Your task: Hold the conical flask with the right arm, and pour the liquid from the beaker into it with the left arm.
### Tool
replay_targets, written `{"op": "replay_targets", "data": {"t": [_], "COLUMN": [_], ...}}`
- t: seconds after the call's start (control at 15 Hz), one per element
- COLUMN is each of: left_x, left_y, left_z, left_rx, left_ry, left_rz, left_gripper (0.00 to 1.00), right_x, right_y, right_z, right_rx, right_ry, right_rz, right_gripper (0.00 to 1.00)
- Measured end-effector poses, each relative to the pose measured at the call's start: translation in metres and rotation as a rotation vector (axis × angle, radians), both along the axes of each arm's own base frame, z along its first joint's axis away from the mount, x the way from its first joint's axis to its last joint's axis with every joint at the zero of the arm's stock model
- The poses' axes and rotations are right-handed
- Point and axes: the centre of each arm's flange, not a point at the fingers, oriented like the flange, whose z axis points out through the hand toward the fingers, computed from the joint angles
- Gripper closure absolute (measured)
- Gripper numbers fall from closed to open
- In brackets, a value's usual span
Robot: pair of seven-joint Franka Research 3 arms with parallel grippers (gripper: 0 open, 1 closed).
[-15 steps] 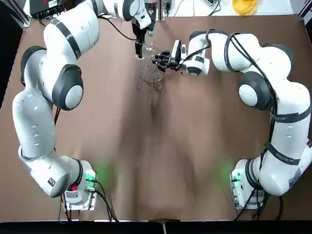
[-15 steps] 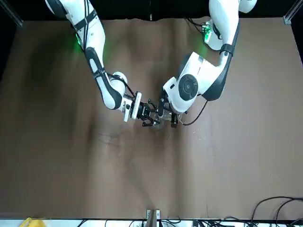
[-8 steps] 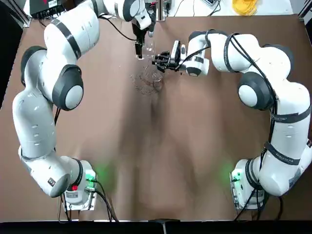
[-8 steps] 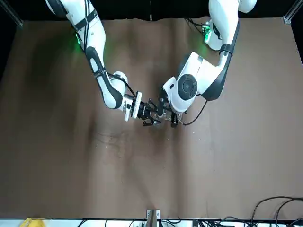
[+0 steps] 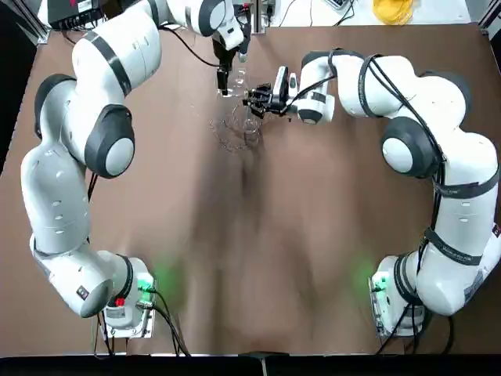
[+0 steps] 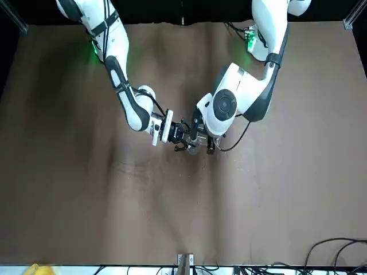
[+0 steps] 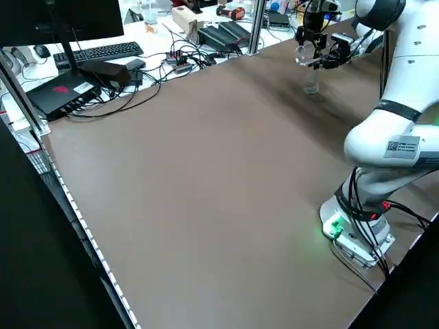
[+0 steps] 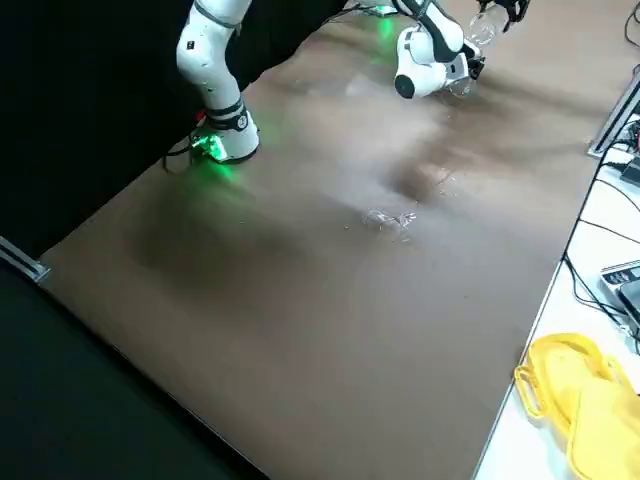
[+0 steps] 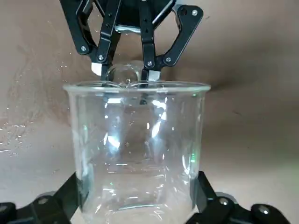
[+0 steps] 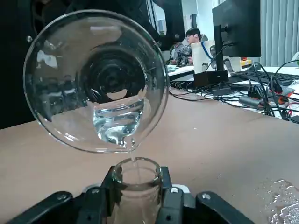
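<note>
Left hand (image 9: 138,198): gripping tilted beaker (image 9: 138,149) | right hand (image 10: 138,186): clasping upright flask's neck (image 10: 138,175)

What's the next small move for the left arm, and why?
Probably tip the beaker slightly further with the left gripper, keeping its lip over the conical flask's mouth: liquid remains inside and a thin stream is entering the neck, which the right gripper grips.

Left tool (image 6: 210,144) beside right tool (image 6: 184,137), (tight quarters) mid-table; yellow item (image 6: 40,270) at table's (image 6: 172,217) edge.
</note>
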Motion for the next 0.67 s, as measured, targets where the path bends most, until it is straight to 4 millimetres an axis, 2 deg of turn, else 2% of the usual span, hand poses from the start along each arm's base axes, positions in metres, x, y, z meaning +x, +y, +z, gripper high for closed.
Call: {"op": "replay_targets", "data": {"t": [0.67], "left_x": [-0.0027], "left_y": [-0.0034], "left_z": [-0.0005], "left_rx": [0.007], "left_ry": [-0.003], "left_rz": [-0.009], "left_gripper": [0.02], "right_x": [0.0001], "right_y": [-0.0001], "right_z": [-0.0001], "right_rx": [-0.001], "right_ry": [-0.001], "right_rz": [0.000], "right_gripper": [0.61]}}
